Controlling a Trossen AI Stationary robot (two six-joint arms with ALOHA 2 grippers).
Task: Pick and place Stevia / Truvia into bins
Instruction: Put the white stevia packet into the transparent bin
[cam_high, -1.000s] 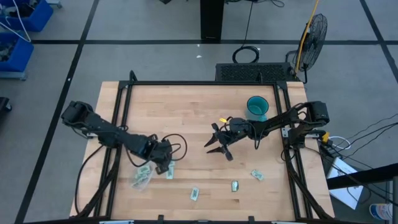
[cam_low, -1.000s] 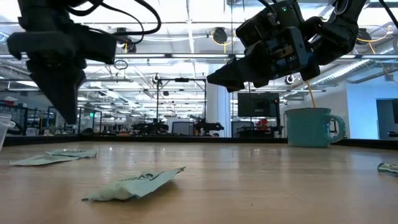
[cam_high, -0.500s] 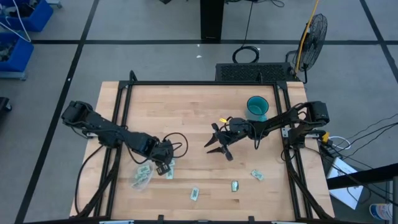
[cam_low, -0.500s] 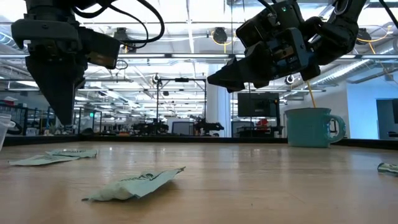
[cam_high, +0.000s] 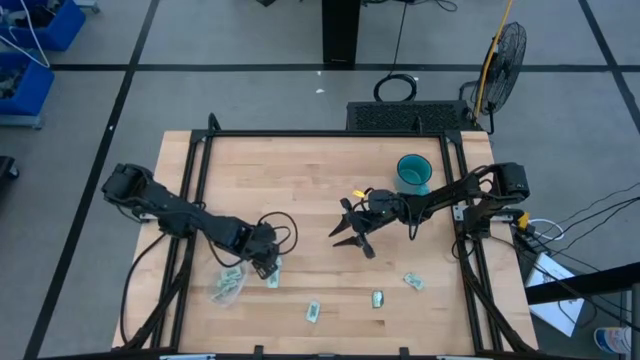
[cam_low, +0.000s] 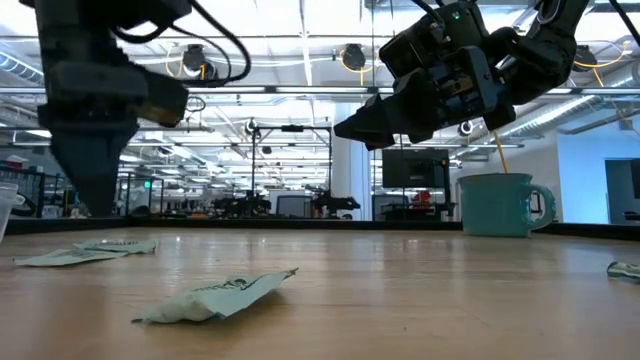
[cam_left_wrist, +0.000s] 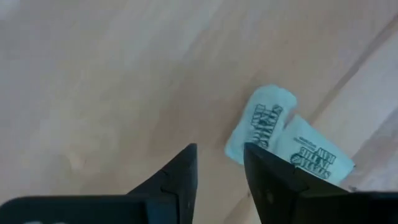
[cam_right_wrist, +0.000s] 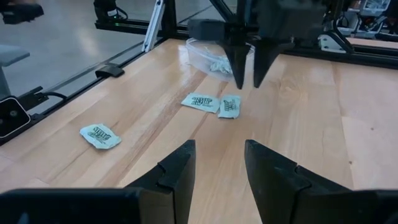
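Observation:
Two pale green Stevia sachets (cam_left_wrist: 261, 123) (cam_left_wrist: 313, 157) lie flat on the wood side by side, just beyond my left gripper (cam_left_wrist: 221, 171). That gripper is open, points down and hovers low between them and the clear bin (cam_right_wrist: 200, 55), which holds a few sachets. From the right wrist view I see its two fingers (cam_right_wrist: 239, 71) apart above the table. My right gripper (cam_high: 350, 233) hangs open above the table's middle with nothing in it. Three more sachets (cam_high: 313, 312) (cam_high: 377, 298) (cam_high: 413, 282) lie flat near the front edge.
An empty teal cup (cam_high: 413, 172) stands at the far right. The black frame rails (cam_high: 190, 200) run along the table's left and right sides. Bare wood lies between the two grippers.
My left gripper has come down a little toward the table beside the two sachets. In the low view its tip, drawn to a point before, now looks wider and blurred. The right arm and the sachets have kept still.

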